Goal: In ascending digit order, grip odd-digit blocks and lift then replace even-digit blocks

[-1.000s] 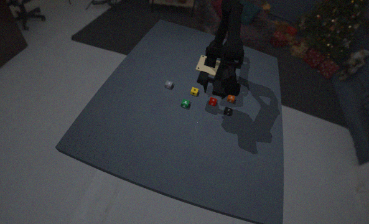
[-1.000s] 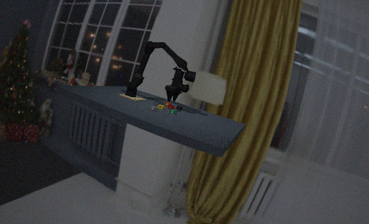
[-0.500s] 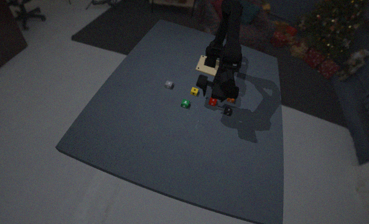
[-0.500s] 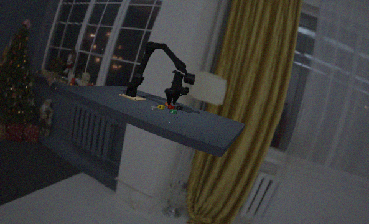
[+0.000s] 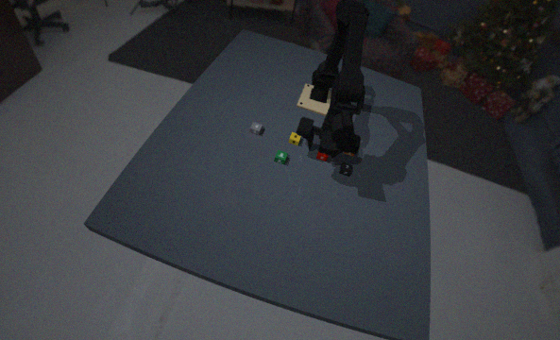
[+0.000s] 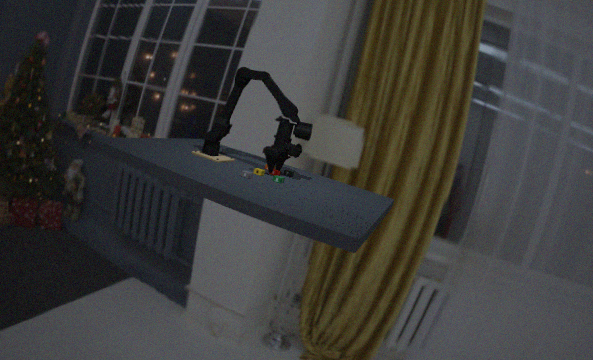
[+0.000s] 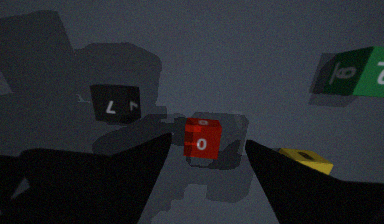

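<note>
My gripper (image 7: 208,140) (image 6: 275,170) is open, low over the table, its fingertips on either side of the red block (image 5: 322,156) (image 6: 276,172) (image 7: 202,143), which shows 0 and rests on the table. The black block (image 5: 346,169) (image 7: 115,103) shows an upside-down 7. The green block (image 5: 280,157) (image 6: 278,179) (image 7: 378,72) shows a barred digit, apparently an upside-down 6. The yellow block (image 5: 295,139) (image 6: 259,171) (image 7: 310,160) is partly behind a finger; its digit is unclear. The grey block's (image 5: 257,127) digit is unreadable. The orange block (image 5: 350,153) is mostly hidden by the gripper.
The black block stands beyond the left finger in the wrist view, the yellow and green blocks beyond the right one. The arm's pale base plate (image 5: 306,105) (image 6: 223,158) is at the back of the table (image 5: 242,227) (image 6: 296,205). The arm's shadow covers the black block's surroundings.
</note>
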